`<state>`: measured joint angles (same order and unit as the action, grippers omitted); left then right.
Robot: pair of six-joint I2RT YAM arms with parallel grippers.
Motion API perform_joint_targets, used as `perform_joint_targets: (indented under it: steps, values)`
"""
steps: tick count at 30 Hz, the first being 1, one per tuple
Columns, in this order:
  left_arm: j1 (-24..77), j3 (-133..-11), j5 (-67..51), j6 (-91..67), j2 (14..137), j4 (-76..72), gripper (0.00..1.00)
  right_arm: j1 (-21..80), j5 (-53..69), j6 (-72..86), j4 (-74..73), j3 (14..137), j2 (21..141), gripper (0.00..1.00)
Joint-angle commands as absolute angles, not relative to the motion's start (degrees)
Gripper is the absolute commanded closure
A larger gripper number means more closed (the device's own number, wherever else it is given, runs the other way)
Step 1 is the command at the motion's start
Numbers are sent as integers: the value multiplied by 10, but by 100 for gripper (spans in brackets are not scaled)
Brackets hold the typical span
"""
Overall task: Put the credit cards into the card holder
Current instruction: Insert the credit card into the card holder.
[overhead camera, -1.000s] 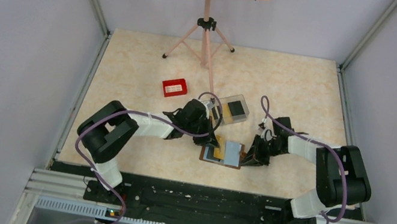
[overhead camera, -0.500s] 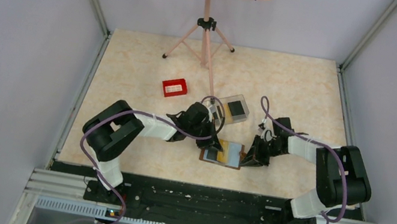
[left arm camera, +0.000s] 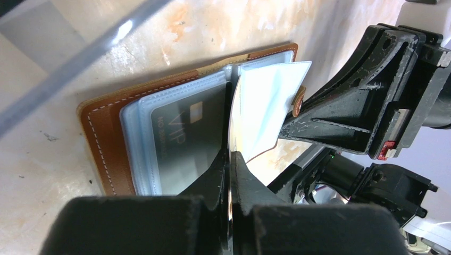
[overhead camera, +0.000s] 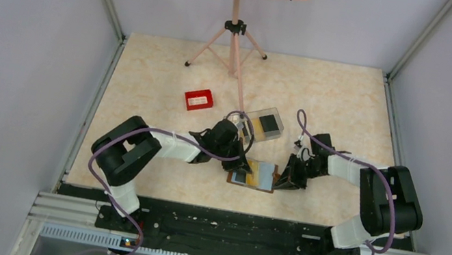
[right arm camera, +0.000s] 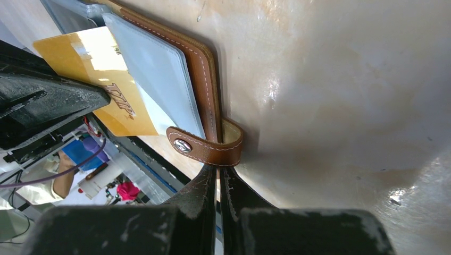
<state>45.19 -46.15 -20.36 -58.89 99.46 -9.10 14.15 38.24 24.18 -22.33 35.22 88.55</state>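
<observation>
Slid the left gripper (overhead camera: 243,166) further over the open card holder (overhead camera: 262,175) than a second before, arm stretched low. Showed, at the left wrist, a black card (left arm camera: 183,138) already sleeved, jaws pinched shut. Kept, at the right wrist, the right gripper (right arm camera: 218,171) clamped on the holder's strap (right arm camera: 205,149), the tan-yellow card (right arm camera: 98,69) in the left's pinch, unseated.

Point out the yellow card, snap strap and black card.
yellow card (right arm camera: 88,65): right wrist, upper face.
snap strap (right arm camera: 210,153): right wrist, beside the stud.
black card (left arm camera: 187,142): left wrist, middle, under sleeve.
</observation>
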Motion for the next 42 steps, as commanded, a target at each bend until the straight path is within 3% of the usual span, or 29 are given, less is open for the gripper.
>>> perform_joint_targets:
  steps: [1,22,29,36,42]
  values:
    - [467,-477,-150,-576,965,-22,100,148,355,233,-225,338,878,100]
    - [470,-497,-253,-583,1043,-87,100,148,357,230,-224,341,888,100]
    - [471,-549,-241,-524,1060,27,83,148,354,228,-229,347,890,100]
    - [477,-612,-180,-452,1056,157,55,148,348,221,-240,361,897,100]
    - [478,-655,-139,-412,1055,231,51,147,339,219,-247,371,900,100]
